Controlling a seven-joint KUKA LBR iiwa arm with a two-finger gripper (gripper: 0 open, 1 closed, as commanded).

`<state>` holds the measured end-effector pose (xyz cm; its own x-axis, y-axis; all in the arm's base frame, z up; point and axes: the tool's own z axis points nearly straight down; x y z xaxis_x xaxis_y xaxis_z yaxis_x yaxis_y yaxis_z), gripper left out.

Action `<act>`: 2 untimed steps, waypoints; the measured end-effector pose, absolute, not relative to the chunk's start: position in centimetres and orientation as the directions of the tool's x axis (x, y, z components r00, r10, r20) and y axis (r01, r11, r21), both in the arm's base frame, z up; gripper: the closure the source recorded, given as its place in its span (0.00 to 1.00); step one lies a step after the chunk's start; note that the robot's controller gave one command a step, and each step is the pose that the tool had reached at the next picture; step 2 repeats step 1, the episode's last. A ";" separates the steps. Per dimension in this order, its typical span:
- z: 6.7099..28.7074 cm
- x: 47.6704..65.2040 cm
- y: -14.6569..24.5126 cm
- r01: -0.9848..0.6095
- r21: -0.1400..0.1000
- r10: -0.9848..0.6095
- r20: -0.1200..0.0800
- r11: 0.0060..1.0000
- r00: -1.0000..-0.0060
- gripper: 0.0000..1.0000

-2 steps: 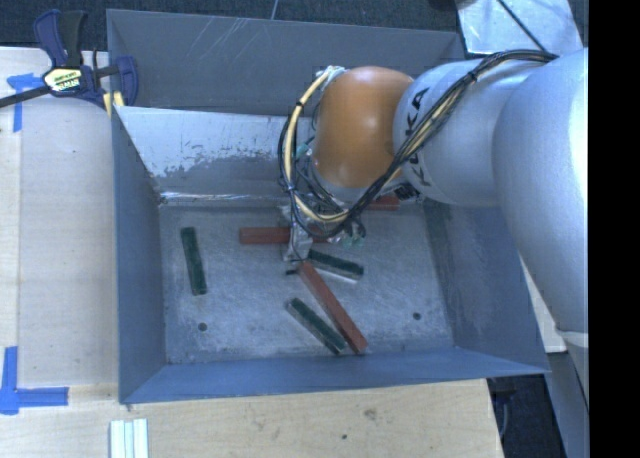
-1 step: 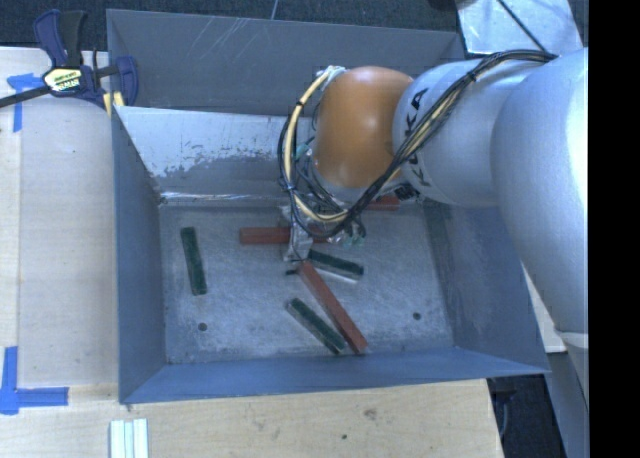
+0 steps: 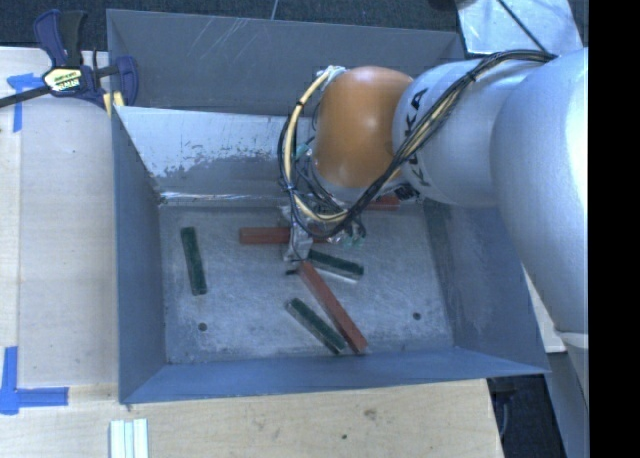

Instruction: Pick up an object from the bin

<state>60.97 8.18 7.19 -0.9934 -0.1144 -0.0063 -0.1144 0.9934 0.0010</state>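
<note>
Grey bin [image 3: 135,266], gripper [image 3: 297,249] low at its centre, state cannot be told, red stick [image 3: 262,237] at its 9 o'clock, green stick [image 3: 337,266] at 4, far green stick [image 3: 193,260] at 9.

Green sticks: three. Left green stick [image 3: 192,261] lying alone; centre green stick [image 3: 336,265]; front green stick [image 3: 315,325].
Red-brown sticks: two in plain sight. Short red-brown stick [image 3: 262,236]; long red-brown stick [image 3: 337,311], slanted.
Possible third: red-brown end [image 3: 386,202] poking from under arm [image 3: 480,136], rest hidden.
</note>
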 end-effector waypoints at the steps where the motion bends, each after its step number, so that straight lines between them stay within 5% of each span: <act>1: 23.1 60.3 5.6 -0.103 0.000 -0.103 -0.007 0.995 -0.995 1.00; 2: 23.1 60.3 5.6 -0.103 0.000 -0.103 -0.007 0.995 -0.995 1.00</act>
